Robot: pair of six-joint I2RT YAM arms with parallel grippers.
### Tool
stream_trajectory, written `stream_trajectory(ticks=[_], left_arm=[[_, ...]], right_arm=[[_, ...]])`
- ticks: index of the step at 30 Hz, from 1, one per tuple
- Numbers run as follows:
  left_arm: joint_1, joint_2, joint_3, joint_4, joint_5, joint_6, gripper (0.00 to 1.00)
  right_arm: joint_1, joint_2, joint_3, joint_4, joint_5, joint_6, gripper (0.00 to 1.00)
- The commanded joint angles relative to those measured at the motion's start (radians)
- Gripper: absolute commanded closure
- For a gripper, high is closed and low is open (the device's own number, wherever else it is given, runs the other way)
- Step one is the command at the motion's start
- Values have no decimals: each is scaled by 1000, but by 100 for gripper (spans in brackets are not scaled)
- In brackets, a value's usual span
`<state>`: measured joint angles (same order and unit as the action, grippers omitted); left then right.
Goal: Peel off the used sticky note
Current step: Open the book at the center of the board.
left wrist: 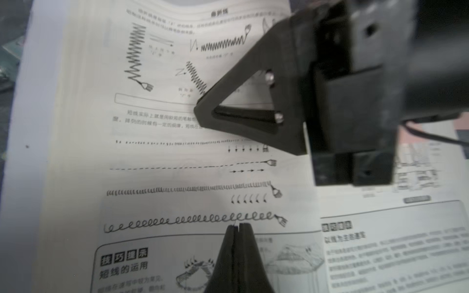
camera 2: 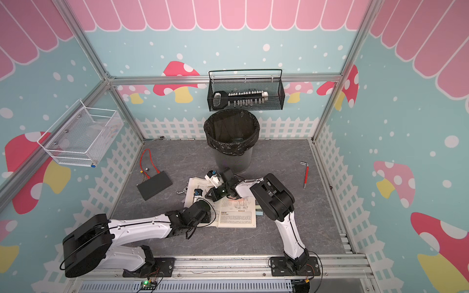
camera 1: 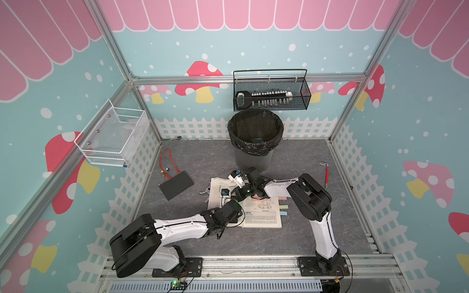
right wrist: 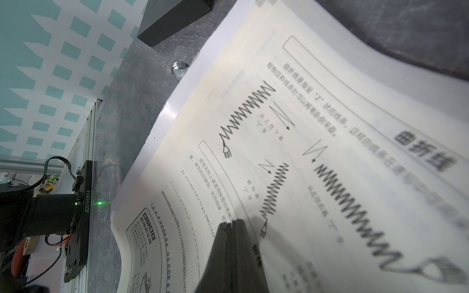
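In both top views, a black-lined bin [camera 1: 253,151] [camera 2: 231,152] stands at the back of the table; something dark and flat seems to lie in it, though the shadow makes this hard to tell. The black mesh basket [camera 1: 300,100] on the back wall holds a black-and-white tool [camera 1: 271,94]. The white mesh basket [camera 1: 106,143] is on the left wall. Coloured sticky notes [camera 1: 284,206] jut from the right edge of the open book [camera 1: 261,218].

In the left wrist view, the left gripper [left wrist: 237,226] has its jaws together with nothing between them, over the left page. The right gripper [left wrist: 203,111] is further up that page.

In the right wrist view, the right gripper [right wrist: 232,222] has its jaws pressed together at the page.
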<state>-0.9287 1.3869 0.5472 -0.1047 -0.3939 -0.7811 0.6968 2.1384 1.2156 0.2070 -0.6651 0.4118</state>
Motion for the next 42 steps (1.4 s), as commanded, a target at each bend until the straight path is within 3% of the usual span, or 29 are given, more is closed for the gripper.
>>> stream_trajectory(ticks=[1, 6, 17, 25, 29, 37, 42], left_arm=[[27, 6, -5, 79, -40, -11, 100], [83, 51, -45, 115, -27, -16, 100], [87, 152, -106, 138, 29, -70, 100], [87, 57, -178, 112, 53, -101, 100], [86, 19, -201, 102, 62, -105, 100], [87, -7, -222, 103, 62, -115, 100], [86, -5, -219, 102, 62, -116, 100]], right_arm=[[12, 28, -10, -64, 31, -16, 100], [13, 19, -14, -65, 30, -8, 100], [17, -45, -22, -98, 74, 2, 100], [-7, -342, -60, -303, 415, 67, 54], [-38, -502, -206, -321, 479, 156, 33], [-86, -687, -581, -143, 404, 382, 27], [-112, -701, -664, -12, 410, 466, 27]])
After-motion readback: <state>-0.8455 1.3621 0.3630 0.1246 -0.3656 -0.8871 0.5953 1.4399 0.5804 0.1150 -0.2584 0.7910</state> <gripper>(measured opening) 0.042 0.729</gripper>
